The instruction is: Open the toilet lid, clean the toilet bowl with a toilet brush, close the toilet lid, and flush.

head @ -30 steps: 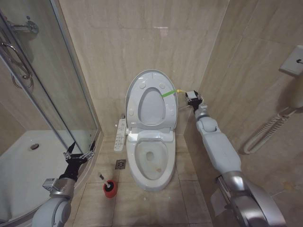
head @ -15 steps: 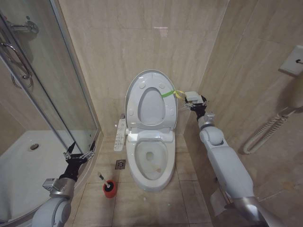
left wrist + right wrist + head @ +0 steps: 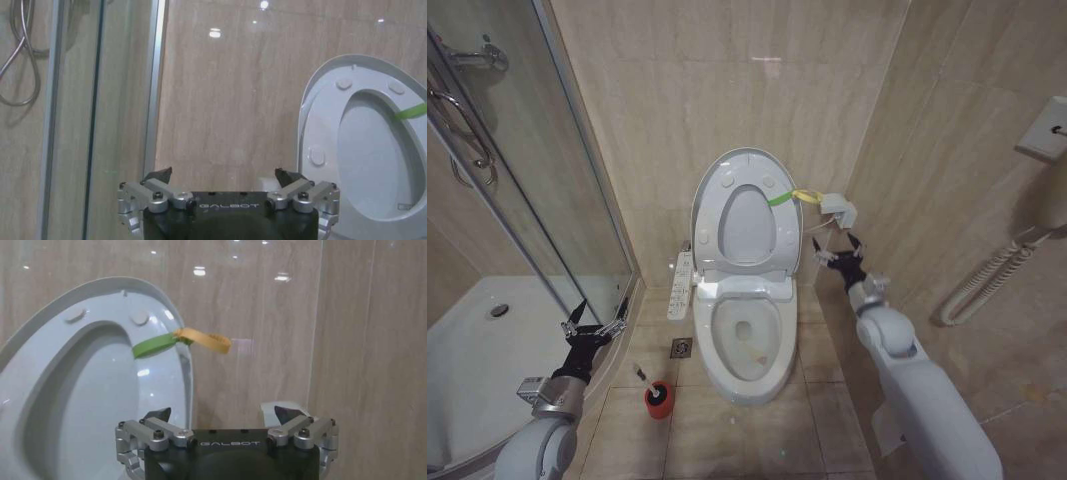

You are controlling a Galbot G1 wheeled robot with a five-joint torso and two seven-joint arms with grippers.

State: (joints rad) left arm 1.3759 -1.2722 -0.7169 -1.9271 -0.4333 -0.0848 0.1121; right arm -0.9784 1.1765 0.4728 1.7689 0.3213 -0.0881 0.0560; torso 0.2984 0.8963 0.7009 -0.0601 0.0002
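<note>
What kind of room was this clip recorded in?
A small tiled bathroom: a toilet bowl with its toilet lid raised, a glass shower enclosure beside it, and a toilet brush in a red cup on the floor.

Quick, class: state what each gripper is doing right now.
Left gripper: open, holding nothing, near the shower door.
Right gripper: open, holding nothing, beside the raised toilet lid.

Glass shower door (image 3: 517, 190) left; floor drain (image 3: 681, 347); coiled cord (image 3: 987, 280) right.
</note>
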